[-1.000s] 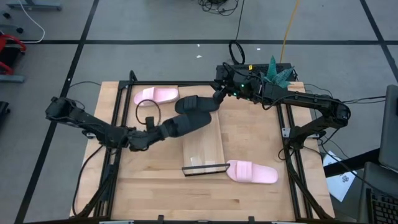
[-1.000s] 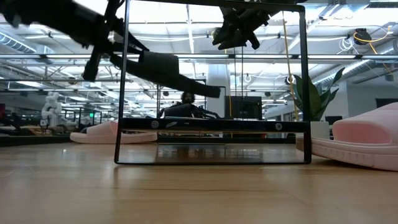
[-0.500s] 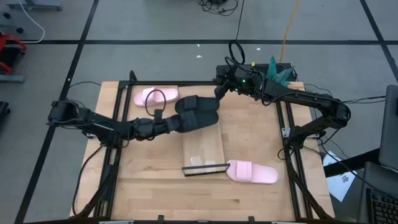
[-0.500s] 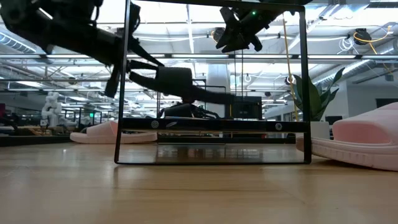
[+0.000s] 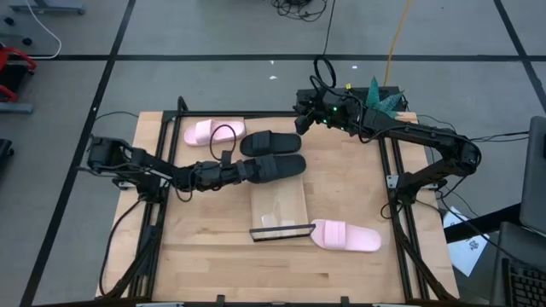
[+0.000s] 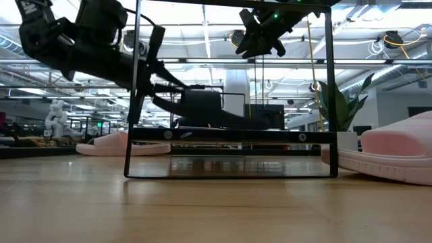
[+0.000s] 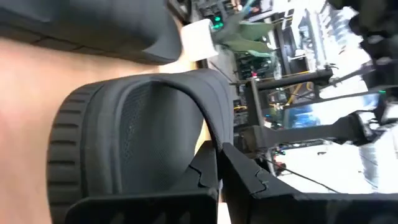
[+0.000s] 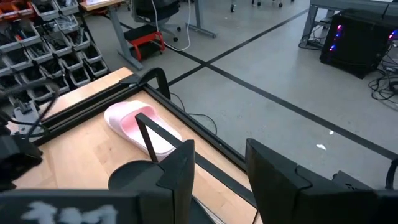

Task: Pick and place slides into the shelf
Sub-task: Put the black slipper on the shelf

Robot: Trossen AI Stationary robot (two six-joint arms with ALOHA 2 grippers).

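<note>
In the high view, my left gripper [image 5: 245,171] reaches in from the table's left and is shut on a black slide [image 5: 278,167] that lies crosswise over the far end of the light-wood shelf [image 5: 279,203]. The shelf's dark lip [image 5: 280,230] faces the near edge. A second black slide [image 5: 270,142] lies just beyond the held one. One pink slide [image 5: 213,132] lies sole-down at the far left of the table, the other [image 5: 345,236] by the shelf's lip. My right gripper [image 5: 301,121] hovers open, high past the far black slide. My left gripper pinches the black slide between its two fingers [image 7: 249,180] at the sole's raised rim [image 7: 202,140], at the slide's left end [image 5: 253,171]. The fingers come roughly level from the table's left. The slide tilts down to the right with its footbed up; whether it rests on the shelf I cannot tell.
A black tube frame [image 5: 162,145] runs along the table's left, right and far sides, and the uprights [image 6: 135,88] in the low view are the shelf's own black frame. Cables and a green plant [image 5: 380,98] sit behind the far edge. Bare wood lies at the table's near side.
My left gripper has carried the black slide down and a little toward the table's right. The slide has turned from slanted to crosswise, parallel to the other black slide. My right gripper has drawn back slightly toward the far edge, away from the far black slide.
</note>
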